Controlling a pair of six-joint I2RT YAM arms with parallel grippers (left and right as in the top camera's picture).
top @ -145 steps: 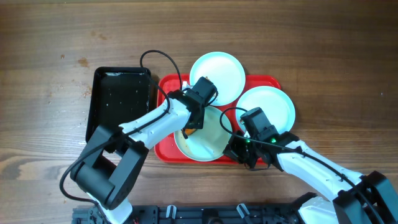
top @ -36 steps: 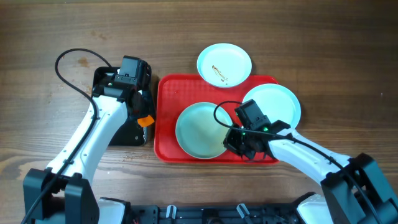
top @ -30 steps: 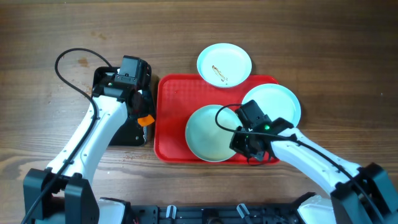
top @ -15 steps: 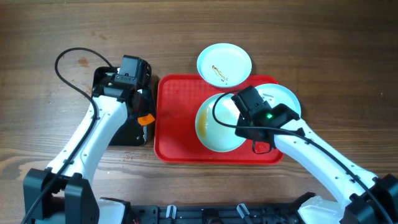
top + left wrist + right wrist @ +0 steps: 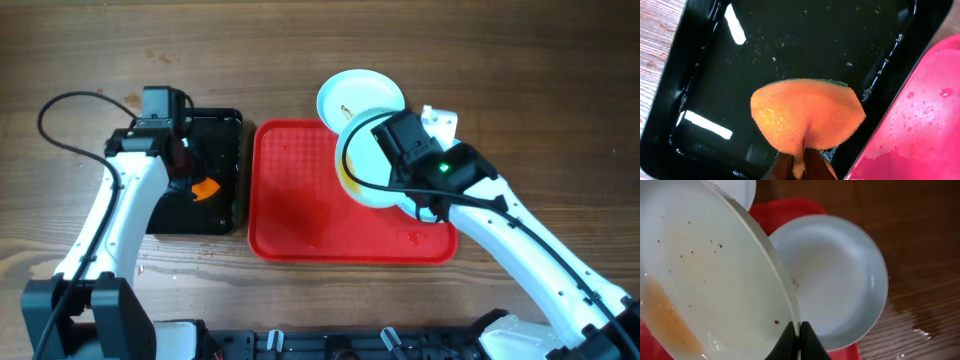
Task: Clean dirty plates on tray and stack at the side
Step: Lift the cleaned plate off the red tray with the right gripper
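My right gripper (image 5: 799,332) is shut on the rim of one plate (image 5: 705,280) and holds it raised and tilted over the right end of the red tray (image 5: 300,210). This plate (image 5: 362,170) has an orange-brown smear and dark specks. A second plate (image 5: 835,280) lies below it at the tray's right end and looks clean; my right arm hides it in the overhead view. A third plate (image 5: 360,98), with a brown smear, sits across the back edge of the tray. My left gripper (image 5: 799,164) is shut on an orange sponge (image 5: 807,115) over the black tray (image 5: 790,40).
The black tray (image 5: 215,135) is wet and lies just left of the red tray. Water drops lie on the red tray (image 5: 920,125). Wet spots show on the wooden table (image 5: 920,330) to the right of the plates.
My right gripper has lifted the smeared plate and carried it right and back, tilting it above the right plate. My left arm has swung left and back with the sponge over the black tray.
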